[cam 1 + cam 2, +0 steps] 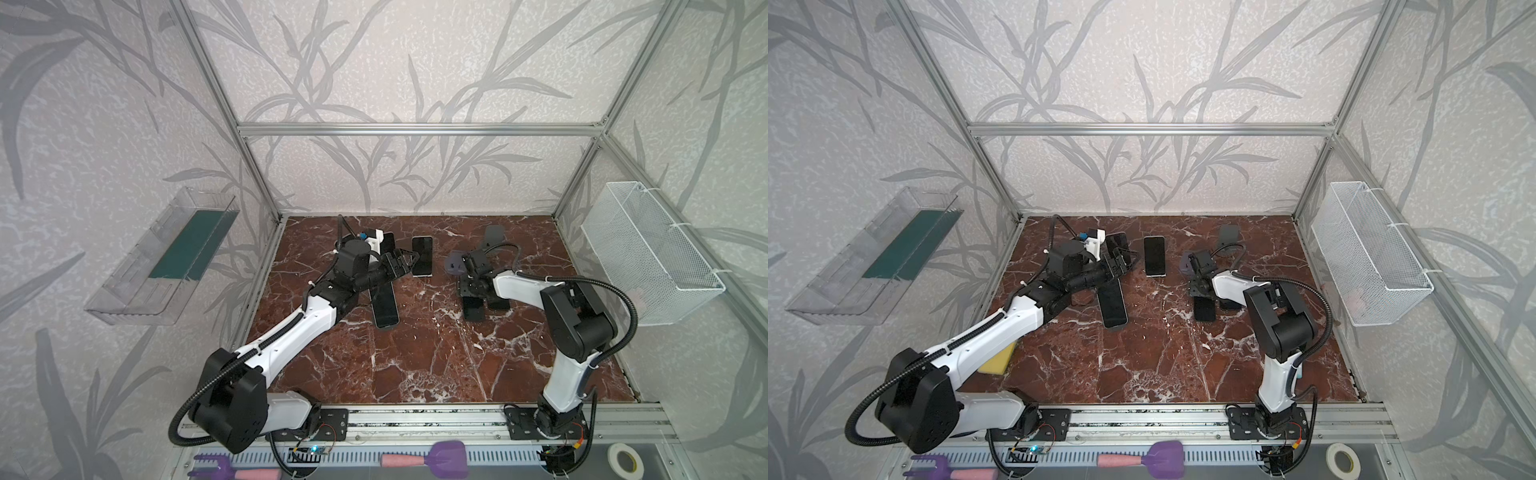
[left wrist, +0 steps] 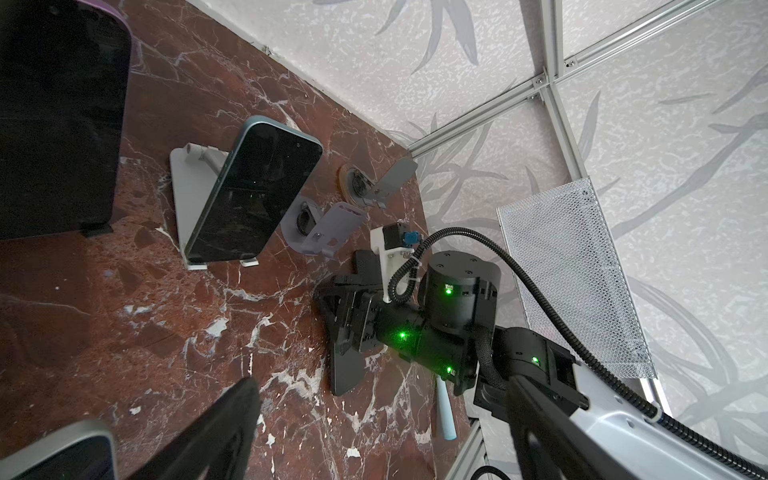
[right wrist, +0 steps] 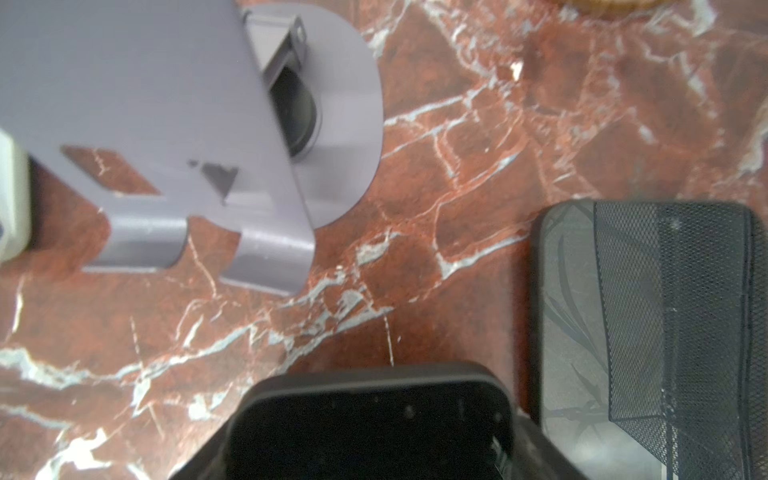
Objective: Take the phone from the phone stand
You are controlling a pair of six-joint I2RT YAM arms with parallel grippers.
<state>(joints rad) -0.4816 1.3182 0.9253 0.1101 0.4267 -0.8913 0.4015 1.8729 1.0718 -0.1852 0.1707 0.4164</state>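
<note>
My right gripper is shut on a black phone, which rests on the table just in front of an empty purple-grey phone stand; in a top view the same phone shows below the gripper. A second phone leans on a white stand at mid-table. My left gripper is open with nothing between its fingers, and sits close to the left side of that phone.
Another phone lies flat to the right of the held one. A long phone lies under my left forearm and one leans on a black stand behind it. A grey stand is at the back. A mesh basket hangs on the right wall.
</note>
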